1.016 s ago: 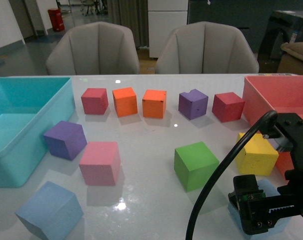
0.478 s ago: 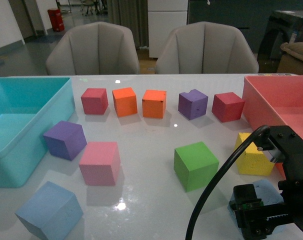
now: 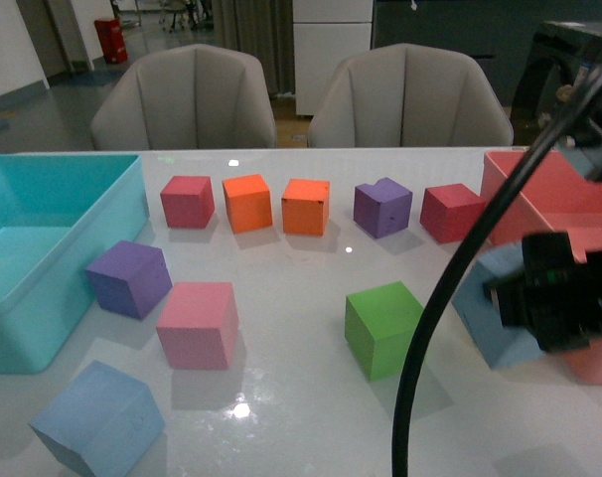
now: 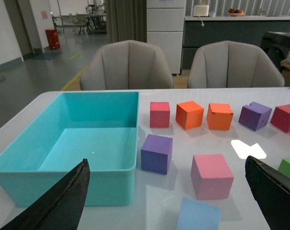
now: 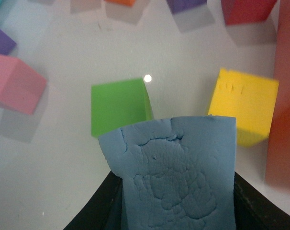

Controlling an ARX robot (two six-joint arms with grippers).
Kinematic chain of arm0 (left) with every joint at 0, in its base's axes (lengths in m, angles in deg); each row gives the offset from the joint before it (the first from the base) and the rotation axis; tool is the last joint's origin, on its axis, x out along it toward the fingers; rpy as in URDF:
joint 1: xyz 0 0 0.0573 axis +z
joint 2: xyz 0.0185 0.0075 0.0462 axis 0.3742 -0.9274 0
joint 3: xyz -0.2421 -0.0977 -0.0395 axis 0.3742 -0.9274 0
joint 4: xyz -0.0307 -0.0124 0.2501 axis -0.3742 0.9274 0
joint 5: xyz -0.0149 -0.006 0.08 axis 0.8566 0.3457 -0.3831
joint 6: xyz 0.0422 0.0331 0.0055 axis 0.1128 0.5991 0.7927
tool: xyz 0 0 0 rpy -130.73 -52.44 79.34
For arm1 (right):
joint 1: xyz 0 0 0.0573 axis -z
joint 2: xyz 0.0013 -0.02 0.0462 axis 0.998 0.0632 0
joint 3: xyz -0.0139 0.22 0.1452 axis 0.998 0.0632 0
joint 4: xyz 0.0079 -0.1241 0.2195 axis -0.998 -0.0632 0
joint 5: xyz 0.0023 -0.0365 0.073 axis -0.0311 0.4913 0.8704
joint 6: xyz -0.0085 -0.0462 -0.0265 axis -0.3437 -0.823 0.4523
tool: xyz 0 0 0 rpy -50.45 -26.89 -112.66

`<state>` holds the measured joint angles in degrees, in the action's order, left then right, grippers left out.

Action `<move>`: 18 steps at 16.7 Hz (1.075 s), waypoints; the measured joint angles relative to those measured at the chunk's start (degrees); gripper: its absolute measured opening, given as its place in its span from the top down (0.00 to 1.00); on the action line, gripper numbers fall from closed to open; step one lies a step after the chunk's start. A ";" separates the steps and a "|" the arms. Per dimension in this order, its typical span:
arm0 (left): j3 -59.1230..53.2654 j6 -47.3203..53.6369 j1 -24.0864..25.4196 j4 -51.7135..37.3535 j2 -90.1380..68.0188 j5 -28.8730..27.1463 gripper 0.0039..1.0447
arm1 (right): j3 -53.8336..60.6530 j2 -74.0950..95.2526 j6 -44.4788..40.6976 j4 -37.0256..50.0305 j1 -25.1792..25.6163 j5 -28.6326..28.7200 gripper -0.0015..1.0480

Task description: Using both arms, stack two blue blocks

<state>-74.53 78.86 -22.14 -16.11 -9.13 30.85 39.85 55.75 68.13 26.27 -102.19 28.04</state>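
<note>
Front view: right hand pinching blue block, held clear above counter; second blue block on counter, near-left corner. Left hand spread wide.

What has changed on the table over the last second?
The right gripper has risen from the table surface, carrying one blue block clamped between its fingers. The second blue block at the front left, the green cube and the turquoise bin have not moved.
</note>
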 joint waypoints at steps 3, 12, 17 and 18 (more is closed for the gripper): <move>0.00 0.00 0.00 0.00 0.00 0.00 0.06 | -11.26 7.30 -2.29 0.17 -0.31 0.52 0.58; 0.00 0.00 0.00 0.00 0.00 0.00 0.06 | -46.51 37.35 -4.94 -9.99 -6.45 5.88 0.59; 0.00 0.00 0.00 0.00 0.00 0.00 0.06 | -56.96 45.22 -5.20 -15.02 -7.43 9.29 0.59; 0.00 0.00 0.00 0.00 0.00 0.00 0.06 | -58.60 46.45 -5.46 -16.44 -7.39 9.86 0.59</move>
<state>-74.53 78.86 -22.14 -16.11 -9.13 30.85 -18.75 102.20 62.66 9.84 -109.58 37.90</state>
